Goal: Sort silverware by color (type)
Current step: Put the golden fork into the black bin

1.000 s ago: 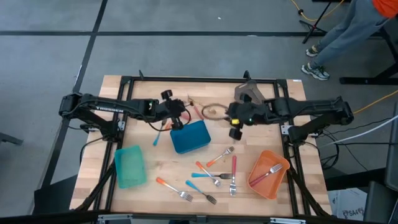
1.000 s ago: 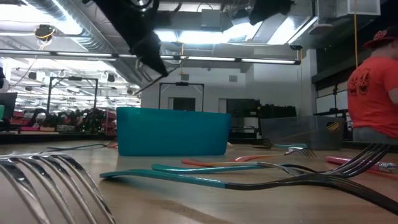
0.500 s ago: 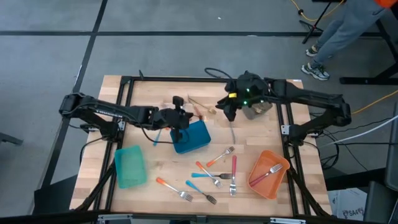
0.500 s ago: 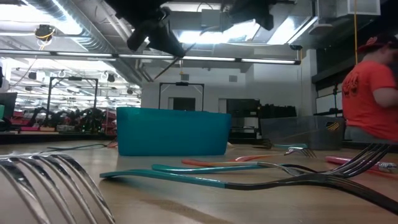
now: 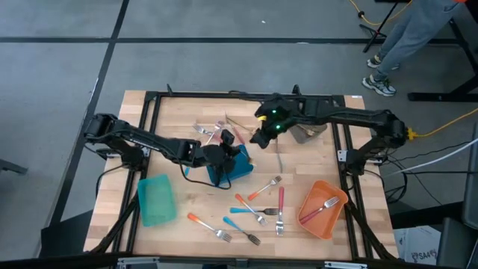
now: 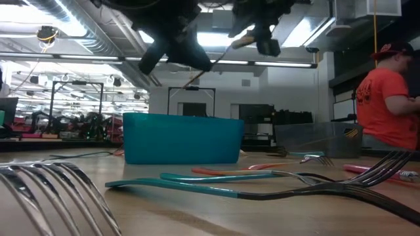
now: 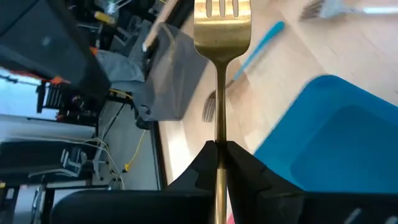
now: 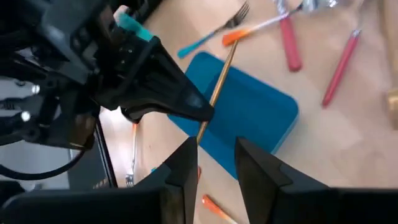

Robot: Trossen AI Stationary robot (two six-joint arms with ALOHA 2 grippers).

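Gold metal fork (image 7: 219, 74): one, pinched in left gripper (image 7: 218, 147) above blue rectangular bin (image 7: 339, 146) | right gripper (image 8: 212, 147): fingers parted, nothing held | no writing legible

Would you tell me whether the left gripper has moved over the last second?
Yes. In the high view the left gripper, shut on a gold fork, has moved a short way, from beside the blue bin to above it.
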